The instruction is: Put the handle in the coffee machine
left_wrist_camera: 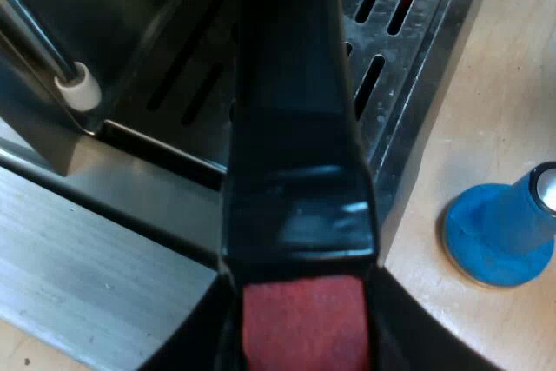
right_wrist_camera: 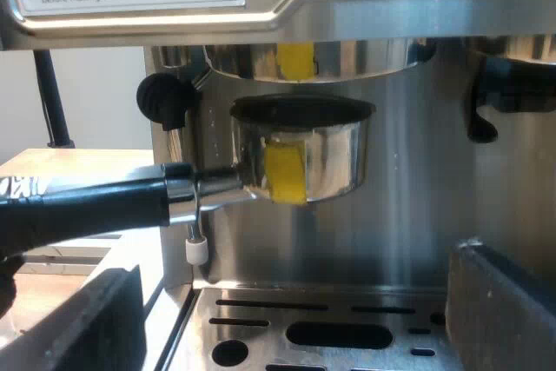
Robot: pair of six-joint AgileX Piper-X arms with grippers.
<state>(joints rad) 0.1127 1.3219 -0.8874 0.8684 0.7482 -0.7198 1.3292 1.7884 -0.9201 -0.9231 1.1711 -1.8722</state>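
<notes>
Left pincer (left_wrist_camera: pixel 300 345): we see it clenched on the handle (left_wrist_camera: pixel 291 128) at its red end (left_wrist_camera: pixel 302 314), over the drip tray (left_wrist_camera: pixel 408 41) of the espresso machine (left_wrist_camera: pixel 130 32).
Tamper (left_wrist_camera: pixel 499 232): blue, on the surface (left_wrist_camera: pixel 495 84) beside the machine.
Right pincer (right_wrist_camera: pixel 291 319): released, empty, facing the machine's front.
Holder (right_wrist_camera: pixel 304 158): just under the machine's brew head (right_wrist_camera: pixel 304 58), not touching it.

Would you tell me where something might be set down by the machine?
The drip tray under the holder is bare, and so is the wooden table between tray edge and blue tamper. Crowded between holder and brew head.
</notes>
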